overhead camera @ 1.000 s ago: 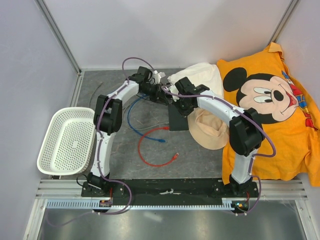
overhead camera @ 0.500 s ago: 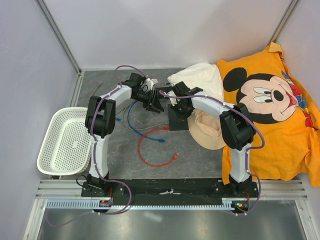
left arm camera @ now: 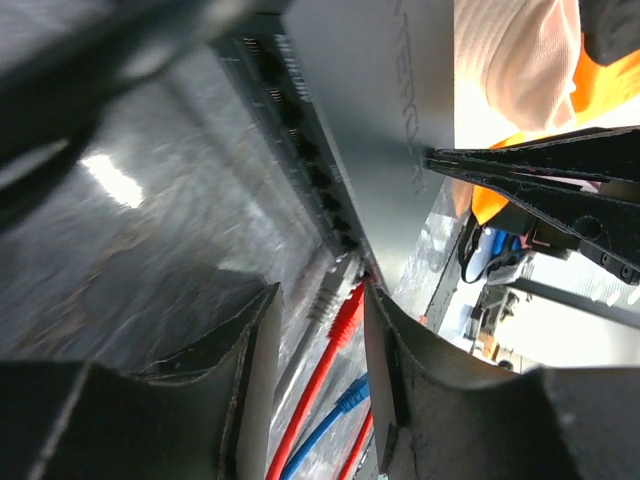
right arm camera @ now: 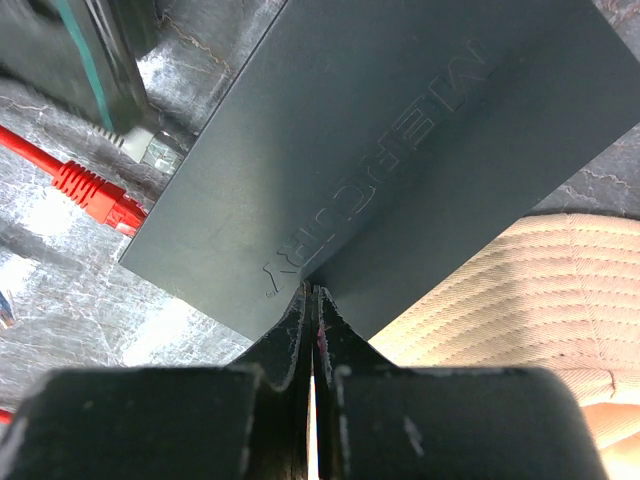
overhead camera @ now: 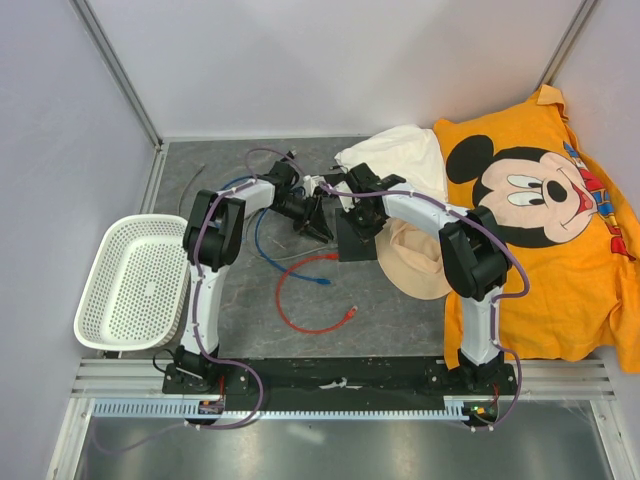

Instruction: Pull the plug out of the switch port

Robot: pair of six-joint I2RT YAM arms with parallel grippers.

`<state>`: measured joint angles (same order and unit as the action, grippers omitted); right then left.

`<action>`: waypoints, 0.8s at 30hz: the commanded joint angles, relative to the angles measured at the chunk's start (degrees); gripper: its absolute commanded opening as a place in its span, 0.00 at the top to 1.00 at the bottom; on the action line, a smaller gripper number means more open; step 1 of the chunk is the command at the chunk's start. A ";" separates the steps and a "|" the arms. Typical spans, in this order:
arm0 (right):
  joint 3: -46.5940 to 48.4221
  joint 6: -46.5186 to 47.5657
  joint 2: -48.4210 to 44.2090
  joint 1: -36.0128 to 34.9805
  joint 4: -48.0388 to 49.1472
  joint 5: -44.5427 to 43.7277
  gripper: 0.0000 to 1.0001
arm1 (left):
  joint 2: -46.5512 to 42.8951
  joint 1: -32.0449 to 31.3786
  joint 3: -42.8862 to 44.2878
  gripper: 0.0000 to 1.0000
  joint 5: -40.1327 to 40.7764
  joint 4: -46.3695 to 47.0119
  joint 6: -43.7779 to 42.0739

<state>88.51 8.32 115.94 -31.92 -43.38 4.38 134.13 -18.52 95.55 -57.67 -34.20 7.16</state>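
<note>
We see both arms folded inward from their bases, wrists drawn close together. The left arm [overhead camera: 205,262] rises to a bent elbow and its forearm runs to the right. The left gripper [left arm camera: 322,340] holds its jaws apart (a clear gap shows in its wrist view). The right arm [overhead camera: 482,262] leans left, and the right gripper [right arm camera: 313,322] has its jaws pressed flat together.

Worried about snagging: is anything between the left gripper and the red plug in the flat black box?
Yes, a grey plug. The open left gripper is at the grey plug at the ports of the flat black box; the red plug sits alongside.
</note>
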 commanded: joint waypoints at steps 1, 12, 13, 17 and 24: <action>-1.41 -0.41 2.36 -0.42 0.66 -1.13 1.00 | 2.19 -1.78 0.86 0.57 -3.32 -1.05 -2.50; -1.15 -0.32 2.45 -0.68 0.57 -1.39 1.00 | 4.39 -2.22 2.89 0.60 -4.65 -3.60 -3.64; -1.15 -0.32 2.45 -0.77 0.57 -1.39 1.00 | 4.48 -2.31 3.15 0.60 -4.91 -3.68 -3.73; -1.15 -0.14 2.45 -0.77 0.57 -1.48 1.00 | 5.09 -3.10 4.47 0.61 -5.17 -6.05 -6.18; -0.97 -0.32 2.62 -0.95 0.40 -1.39 1.00 | 5.10 -3.45 4.21 0.64 -1.40 -7.38 -5.66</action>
<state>88.51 8.34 115.94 -32.25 -43.40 3.84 138.21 -20.38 99.37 -62.17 -39.13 3.70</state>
